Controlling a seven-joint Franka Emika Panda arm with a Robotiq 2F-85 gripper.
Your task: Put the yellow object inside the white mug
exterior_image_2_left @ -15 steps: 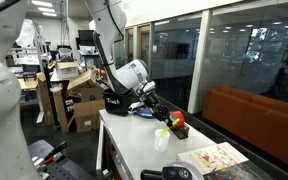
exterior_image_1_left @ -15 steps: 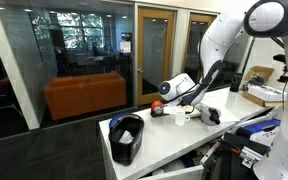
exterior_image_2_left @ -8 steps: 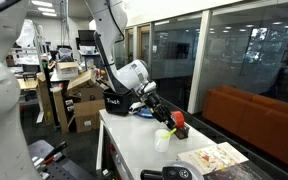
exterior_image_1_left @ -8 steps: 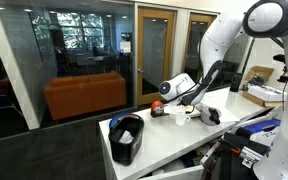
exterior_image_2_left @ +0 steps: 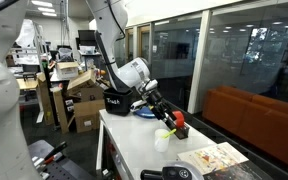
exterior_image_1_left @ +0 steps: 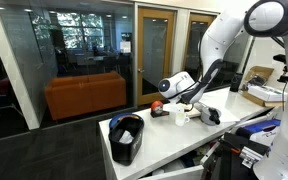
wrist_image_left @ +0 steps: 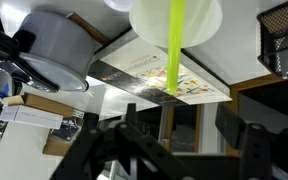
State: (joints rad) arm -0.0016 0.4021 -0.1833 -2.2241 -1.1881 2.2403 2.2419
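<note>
The white mug (wrist_image_left: 174, 20) fills the top of the wrist view, which is upside down. The yellow object (wrist_image_left: 171, 55), a thin yellow-green strip, stands out of the mug's mouth and points toward my gripper (wrist_image_left: 179, 125). The jaws are open, one dark finger on each side, with empty space between them and no contact with the strip. In both exterior views the gripper (exterior_image_1_left: 185, 108) (exterior_image_2_left: 166, 119) hangs just above the mug (exterior_image_1_left: 181, 117) (exterior_image_2_left: 162, 140) on the white table. The strip's tip (exterior_image_2_left: 168, 131) shows at the mug's rim.
A small red rounded object (exterior_image_2_left: 180, 125) (exterior_image_1_left: 156, 103) sits close beside the mug. A black bin (exterior_image_1_left: 127, 138) stands at one end of the table. A colourful printed sheet (exterior_image_2_left: 209, 158) (wrist_image_left: 154, 75) and a metal bowl (wrist_image_left: 49, 50) lie past the mug.
The jaws have opened and let go of the yellow object, which now stands in the mug. The arm has hardly moved.
</note>
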